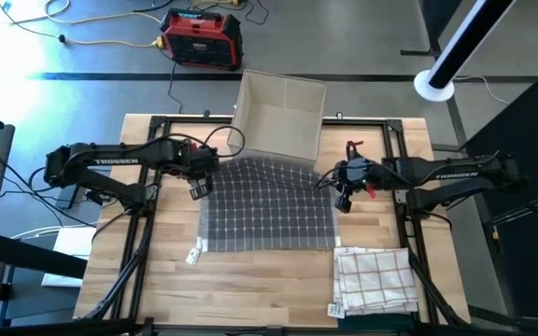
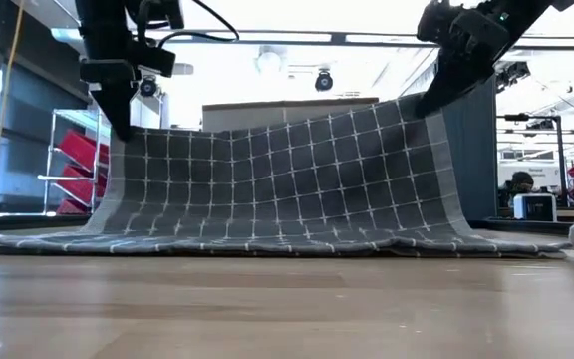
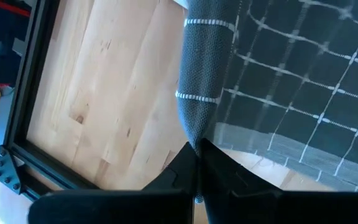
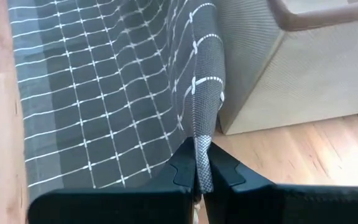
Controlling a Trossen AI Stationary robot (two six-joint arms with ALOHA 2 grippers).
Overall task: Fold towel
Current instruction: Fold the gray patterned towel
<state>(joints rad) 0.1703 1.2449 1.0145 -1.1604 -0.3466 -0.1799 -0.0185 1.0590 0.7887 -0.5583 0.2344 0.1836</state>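
A dark grey towel point(image 1: 269, 210) with a white grid has its near part flat on the wooden table point(image 1: 157, 271). Its far part is raised between my two grippers like a curtain point(image 2: 287, 170). My left gripper point(image 1: 199, 184) is shut on the far left corner. My right gripper point(image 1: 344, 198) is shut on the far right corner. In the low view the left gripper point(image 2: 120, 125) stands slightly lower than the right gripper point(image 2: 434, 100). My left gripper pinches the towel's far left corner point(image 3: 196, 138) between its two fingers, coming from above. The cloth is bunched into a narrow fold at the fingertips. That corner is lifted clear, and the cloth runs down from it to the part on the table. My right gripper pinches the towel's far right corner point(image 4: 202, 149) between its two fingers, slanting down from above. The edge is gathered into a narrow fold where it enters the fingers. The corner is lifted clear, and the top edge point(image 2: 277, 125) runs nearly taut to the other gripper.
A beige open box point(image 1: 280, 114) stands just beyond the towel at the table's far edge. A folded white towel with orange checks point(image 1: 374, 278) lies at the near right corner. A small white tag point(image 1: 194, 254) lies by the towel's near left corner. Bare wood shows at the left and near sides.
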